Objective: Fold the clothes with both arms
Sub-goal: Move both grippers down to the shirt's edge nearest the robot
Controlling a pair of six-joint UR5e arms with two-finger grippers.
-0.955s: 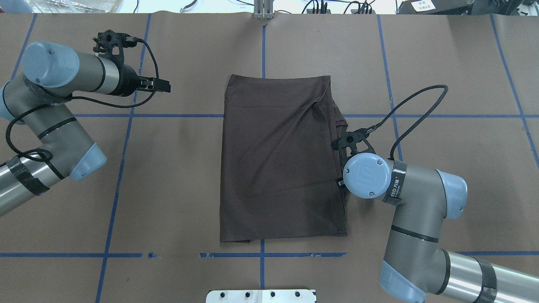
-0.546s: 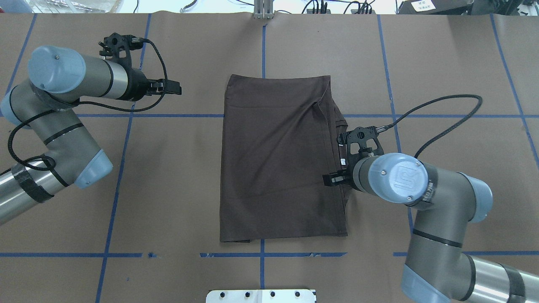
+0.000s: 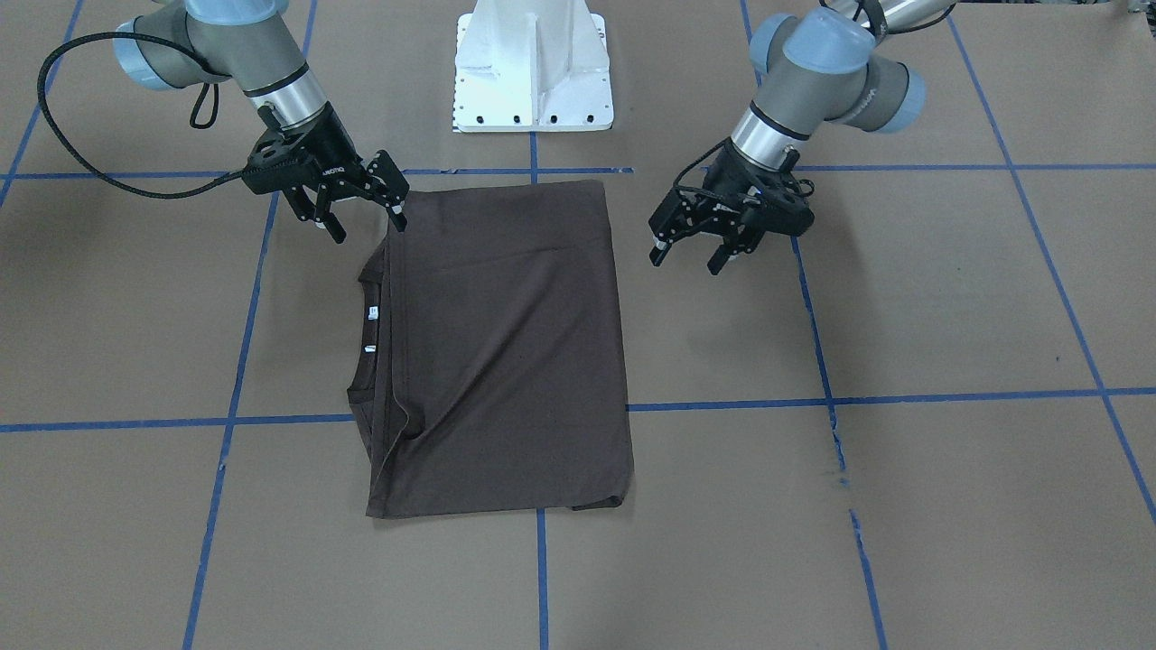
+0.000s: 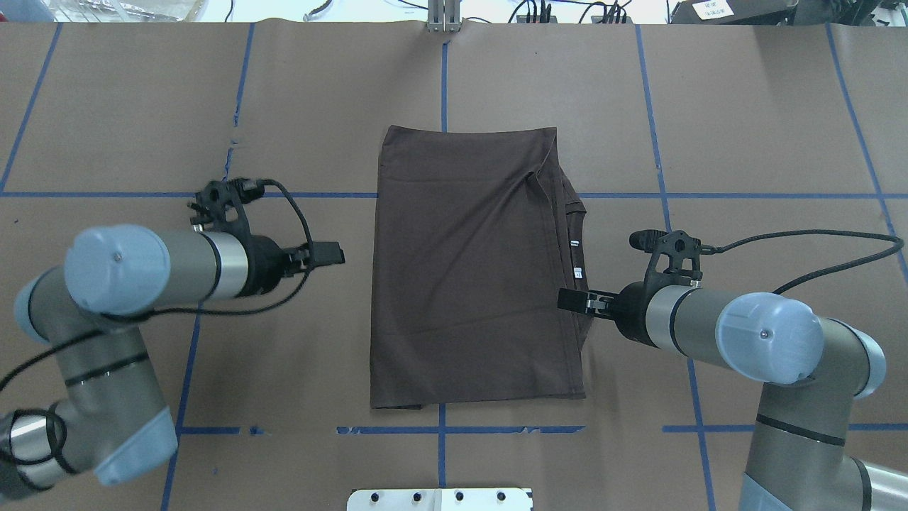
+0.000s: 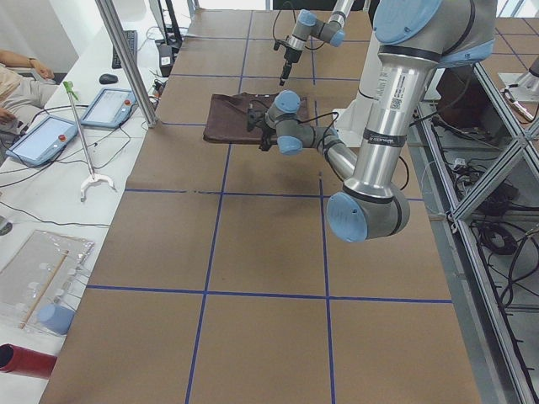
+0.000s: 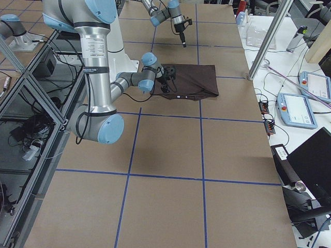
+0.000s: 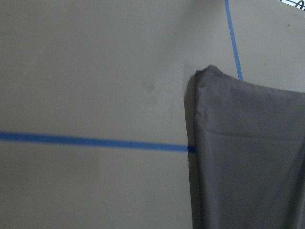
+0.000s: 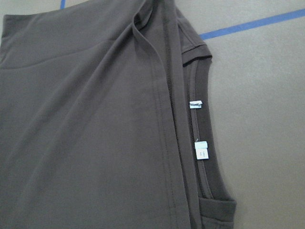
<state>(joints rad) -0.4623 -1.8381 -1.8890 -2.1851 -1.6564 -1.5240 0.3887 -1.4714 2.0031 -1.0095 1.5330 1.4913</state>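
The dark brown-grey T-shirt lies folded into a tall rectangle in the middle of the table, also in the front-facing view. Its collar with two white neck tags pokes out on its right edge and fills the right wrist view. My left gripper is open and empty, just to the left of the shirt's left edge. My right gripper is open and empty, and its tips reach over the shirt's right edge by the collar. The left wrist view shows only a shirt corner.
The white pedestal base stands at the near table edge. Blue tape lines cross the brown table cover. A metal post stands at the far edge. Tablets and cables lie on a side table.
My left arm has swung from the far left of the table down to beside the shirt's left edge. My right wrist has turned and drawn back rightward, its gripper now pointing at the shirt's right edge.
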